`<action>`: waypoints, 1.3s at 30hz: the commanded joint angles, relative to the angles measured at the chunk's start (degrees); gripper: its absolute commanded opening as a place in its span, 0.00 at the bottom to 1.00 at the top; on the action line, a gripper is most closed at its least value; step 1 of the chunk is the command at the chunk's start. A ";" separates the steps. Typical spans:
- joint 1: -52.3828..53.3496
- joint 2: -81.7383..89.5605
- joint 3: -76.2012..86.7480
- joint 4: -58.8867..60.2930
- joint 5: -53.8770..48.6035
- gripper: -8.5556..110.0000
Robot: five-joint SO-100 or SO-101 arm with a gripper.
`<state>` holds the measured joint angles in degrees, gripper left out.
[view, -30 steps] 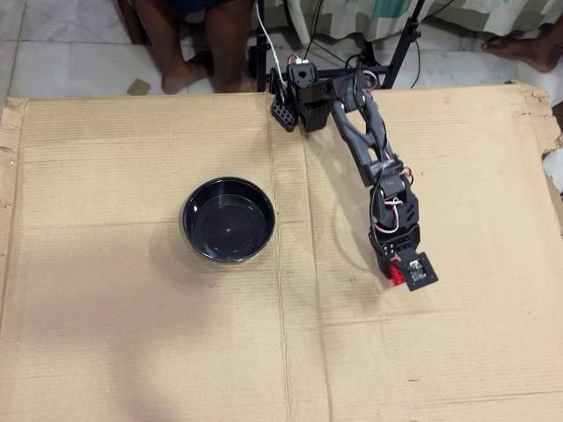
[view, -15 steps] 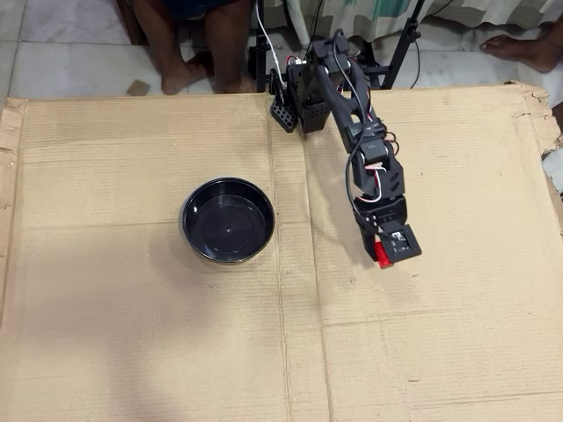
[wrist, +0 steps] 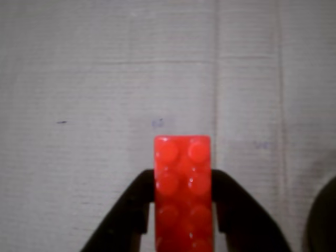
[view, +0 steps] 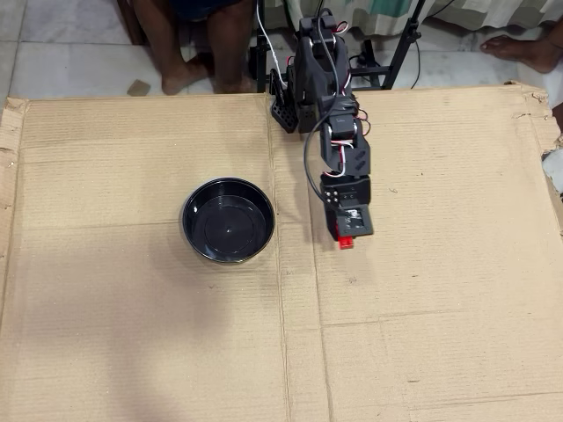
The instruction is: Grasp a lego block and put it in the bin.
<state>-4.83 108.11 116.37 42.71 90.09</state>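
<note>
A bright red studded lego block [wrist: 182, 191] stands clamped between my two black fingers [wrist: 126, 212] at the bottom middle of the wrist view, lifted above the cardboard. From overhead, my gripper [view: 344, 237] is shut on the lego block [view: 345, 241], a short way right of the bin [view: 229, 220]. That bin is a round, shallow, glossy black bowl, empty inside. Only a dark sliver of the bin [wrist: 321, 220] shows at the wrist view's lower right edge.
A large brown cardboard sheet [view: 132, 316] covers the work area, with a vertical seam [view: 281, 308] near the middle. The arm's base [view: 303, 92] stands at the back edge. A person's bare legs [view: 189, 40] and stand poles [view: 400, 44] are behind the cardboard.
The arm has swung left and pulled back toward its base, carrying the red block from the right part of the cardboard to a spot closer to the bowl.
</note>
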 commanded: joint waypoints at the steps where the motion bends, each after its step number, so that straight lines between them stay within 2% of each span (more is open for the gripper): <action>1: 2.37 5.89 1.32 -0.97 0.35 0.07; 17: 14.85 28.13 16.79 -0.97 0.35 0.07; 27: 24.96 31.38 18.63 -1.32 0.35 0.07; 39: 34.80 31.20 24.79 -14.68 0.35 0.07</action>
<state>28.30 138.08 141.06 30.59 90.09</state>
